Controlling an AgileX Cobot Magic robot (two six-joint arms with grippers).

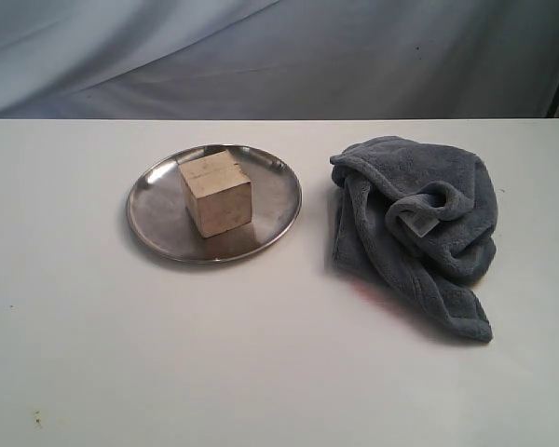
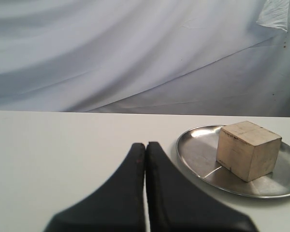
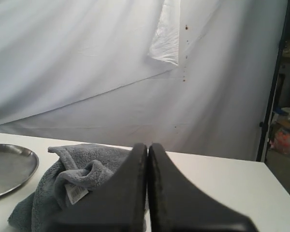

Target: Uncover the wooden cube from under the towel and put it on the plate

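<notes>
Pale-brown, the wooden cube (image 1: 215, 192) is seen set on the plate (image 1: 158, 228), the towel (image 1: 447, 186) heaped beside that plate, the left gripper (image 2: 145, 144) and right gripper (image 3: 147, 145) both clenched empty, so placement is judged done and nothing further is called for.

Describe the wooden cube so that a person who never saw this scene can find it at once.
On the white table, look left of the crumpled blue-grey towel to the round silver metal plate. The wooden cube sits on that plate. It is the only pale, sharp-edged block in sight.
</notes>
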